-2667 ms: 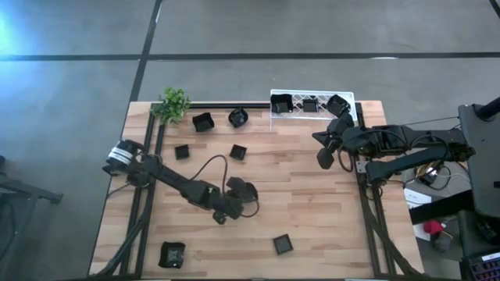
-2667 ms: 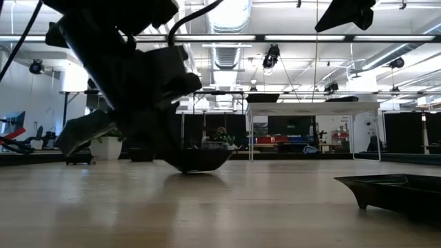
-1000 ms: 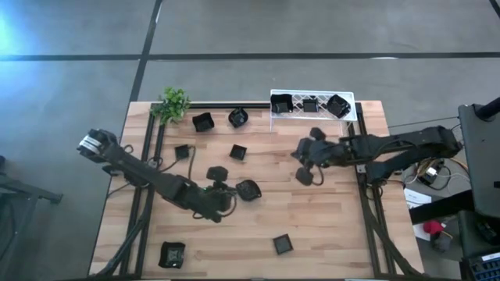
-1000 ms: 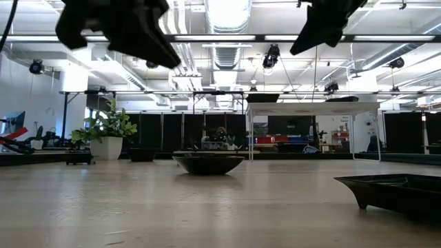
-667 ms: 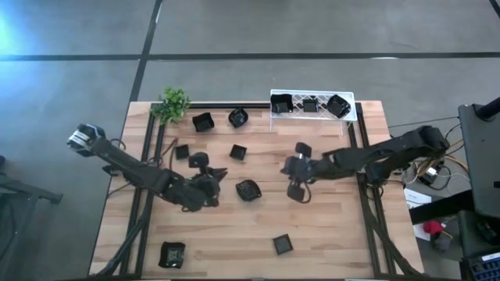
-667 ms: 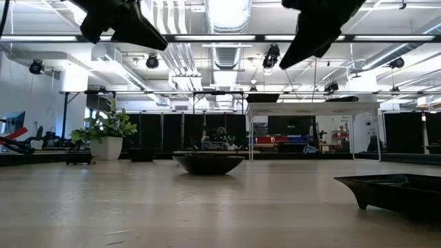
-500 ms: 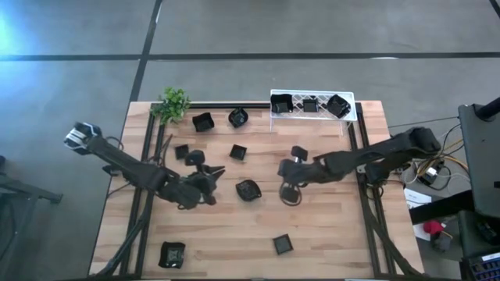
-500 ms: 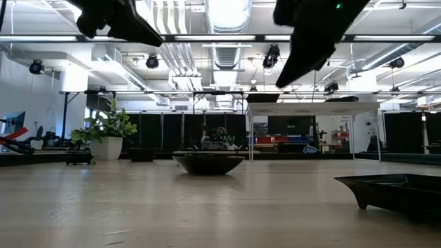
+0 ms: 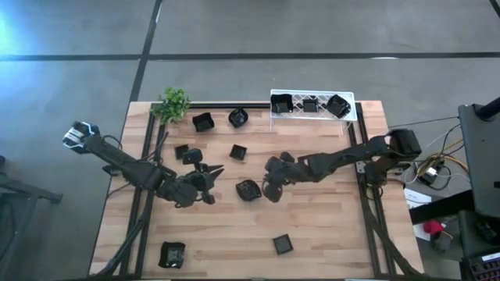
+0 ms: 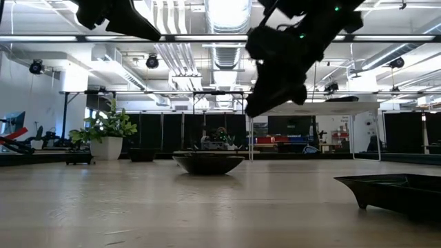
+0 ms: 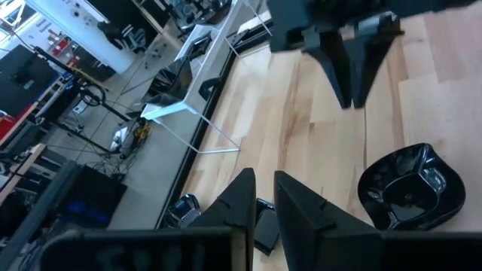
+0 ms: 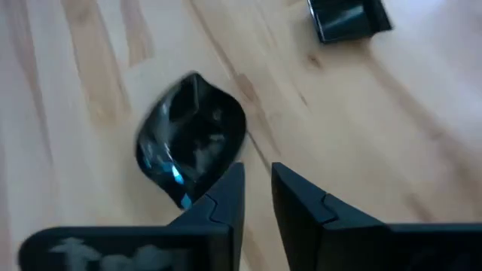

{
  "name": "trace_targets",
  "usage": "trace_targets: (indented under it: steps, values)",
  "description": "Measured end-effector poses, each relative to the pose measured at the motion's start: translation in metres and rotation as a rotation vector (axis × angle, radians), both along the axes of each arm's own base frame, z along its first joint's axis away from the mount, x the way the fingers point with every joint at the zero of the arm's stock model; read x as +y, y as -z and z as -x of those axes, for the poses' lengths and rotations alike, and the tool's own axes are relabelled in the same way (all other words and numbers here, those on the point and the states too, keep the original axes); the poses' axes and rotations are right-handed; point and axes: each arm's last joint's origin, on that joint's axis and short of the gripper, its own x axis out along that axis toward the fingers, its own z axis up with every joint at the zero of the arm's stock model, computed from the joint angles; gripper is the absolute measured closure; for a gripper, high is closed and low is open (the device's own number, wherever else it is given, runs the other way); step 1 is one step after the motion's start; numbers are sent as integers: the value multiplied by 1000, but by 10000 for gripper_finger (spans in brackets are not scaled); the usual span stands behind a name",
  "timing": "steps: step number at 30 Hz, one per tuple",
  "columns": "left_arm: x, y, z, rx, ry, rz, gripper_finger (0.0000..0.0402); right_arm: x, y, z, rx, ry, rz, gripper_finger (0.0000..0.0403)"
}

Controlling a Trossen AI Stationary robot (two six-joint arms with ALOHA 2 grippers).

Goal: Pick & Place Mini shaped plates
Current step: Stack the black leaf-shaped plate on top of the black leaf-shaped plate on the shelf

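My right gripper (image 9: 271,184) hangs over the middle of the wooden table (image 9: 328,226), above and just beside a rounded black mini plate (image 9: 248,190) that lies flat on the boards. My fingers (image 12: 226,197) stand a narrow gap apart and grip nothing; the plate shows just past their tips. My left gripper (image 9: 205,173) waits on the plate's other side, fingers also slightly parted and empty, pointing toward my right one.

Around us more mini plates are scattered: a square one (image 9: 238,152) and a small one (image 9: 181,151) toward the far side, two (image 9: 203,122) beside the green plant (image 9: 173,104), one (image 9: 283,244) near the front edge and one (image 9: 171,254) at the front left corner. Three plates (image 9: 310,104) sit in the white rack (image 9: 351,111) at the far edge. Nothing lies between my fingers and the rounded plate.
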Motion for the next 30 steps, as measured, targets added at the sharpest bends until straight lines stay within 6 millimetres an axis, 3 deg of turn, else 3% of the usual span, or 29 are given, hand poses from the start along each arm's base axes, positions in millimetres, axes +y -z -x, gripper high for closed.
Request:
trace_targets:
  steps: [5, 10, 30]
  values:
    - [0, 0, 0, -4, -2, 6, 354, -18, 18, -10, 11, 103, -207, 315]
    - [0, 0, 0, -5, -3, 7, 354, -30, 33, -16, 29, 110, -277, 307]
    - [0, 0, 0, -7, -5, 6, 354, -34, 54, -31, -26, 51, -245, 321]
